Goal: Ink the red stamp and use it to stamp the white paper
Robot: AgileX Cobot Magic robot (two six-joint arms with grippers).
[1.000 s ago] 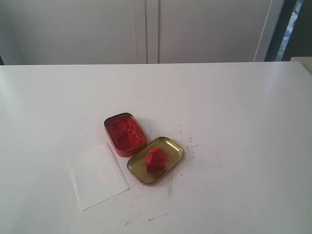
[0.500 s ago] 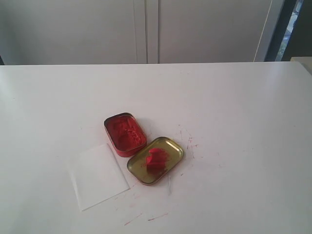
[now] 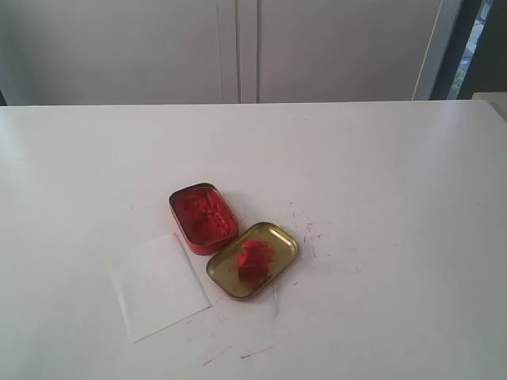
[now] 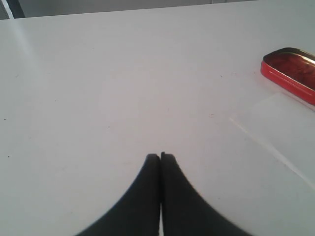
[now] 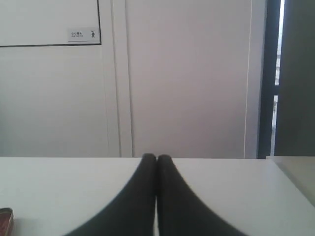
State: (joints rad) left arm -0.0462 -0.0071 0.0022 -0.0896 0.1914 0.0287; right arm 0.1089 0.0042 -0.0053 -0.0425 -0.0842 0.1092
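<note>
In the exterior view, nearer the table's (image 3: 380, 174) near edge than its far one, the stamp (image 3: 253, 260) lies in a gold lid (image 3: 279, 239). A red tin (image 3: 200, 245) sits against the lid, and the paper (image 3: 158, 286) lies flat just beside both. In the left wrist view, the left gripper (image 4: 160, 156) is pressed together on nothing above bare table, near the paper and tin. In the right wrist view, the right gripper (image 5: 156, 157) is likewise closed and empty, facing the wall (image 5: 187, 78) past the table edge.

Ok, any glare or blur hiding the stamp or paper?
Exterior view: soft even light, stamp clear, paper low-contrast but edged. Left wrist view: claw blurred near the lens, paper's edge faint. Right wrist view: neither shown, bright window strip.
</note>
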